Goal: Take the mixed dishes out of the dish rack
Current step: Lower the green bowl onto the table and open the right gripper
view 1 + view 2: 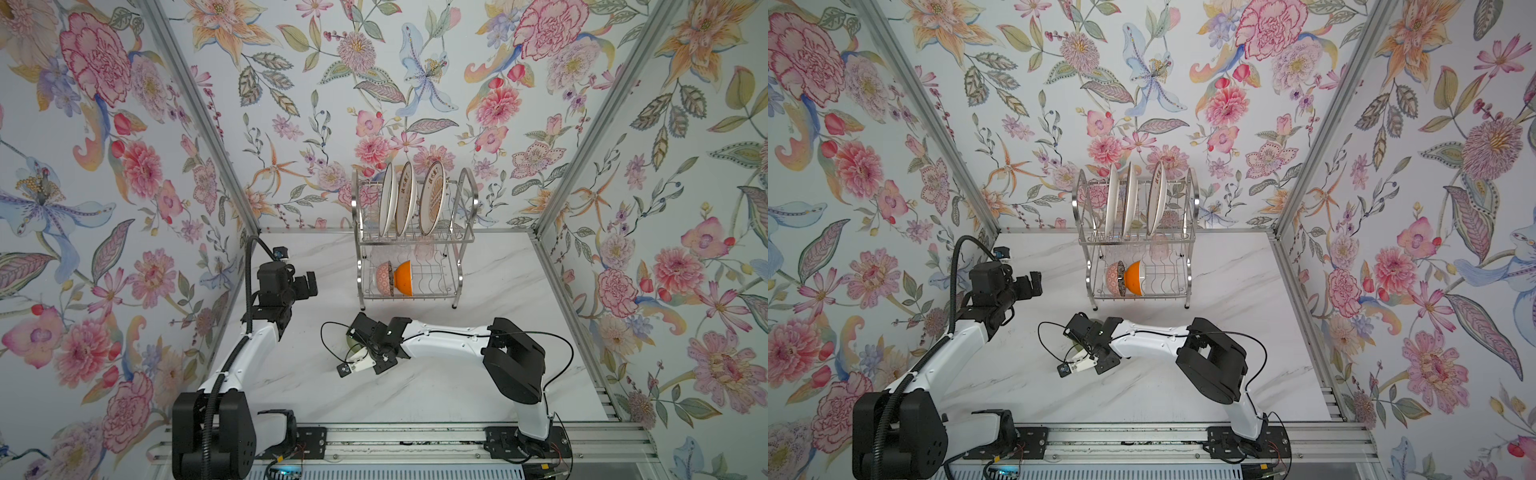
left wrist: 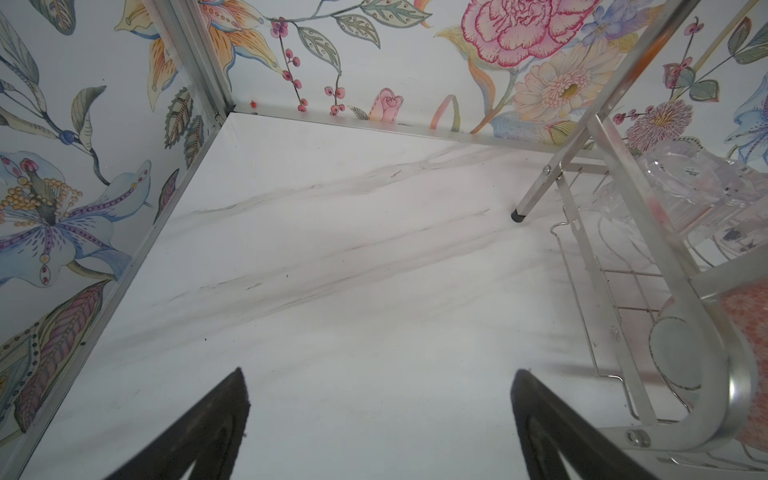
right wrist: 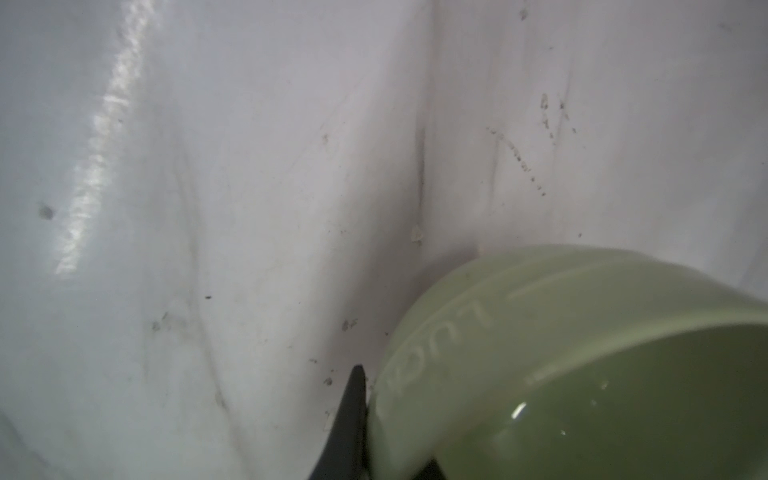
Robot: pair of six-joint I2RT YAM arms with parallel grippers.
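The dish rack (image 1: pixel 467 195) (image 1: pixel 1192 195) stands at the back of the marble table. In both top views its upper tier holds three white plates (image 1: pixel 432 203) (image 1: pixel 1156 199) on edge. The lower tier holds a patterned bowl (image 1: pixel 384 278) (image 1: pixel 1115 278) and an orange bowl (image 1: pixel 404 278) (image 1: pixel 1133 277). Clear cups (image 2: pixel 681 183) show in the rack in the left wrist view. My right gripper (image 1: pixel 360 332) (image 1: pixel 1077 332) (image 3: pixel 368 395) is shut on the rim of a pale green bowl (image 3: pixel 561 353) (image 1: pixel 352 347), tilted low over the table in front of the rack. My left gripper (image 1: pixel 309 284) (image 1: pixel 1034 284) (image 2: pixel 380 374) hangs open and empty, left of the rack's lower tier.
Flowered walls close in the table (image 1: pixel 498 291) on three sides, with metal posts in the back corners. A rack leg (image 2: pixel 517 215) stands close to the left gripper. The arm bases sit on a rail (image 1: pixel 395 440) along the front edge.
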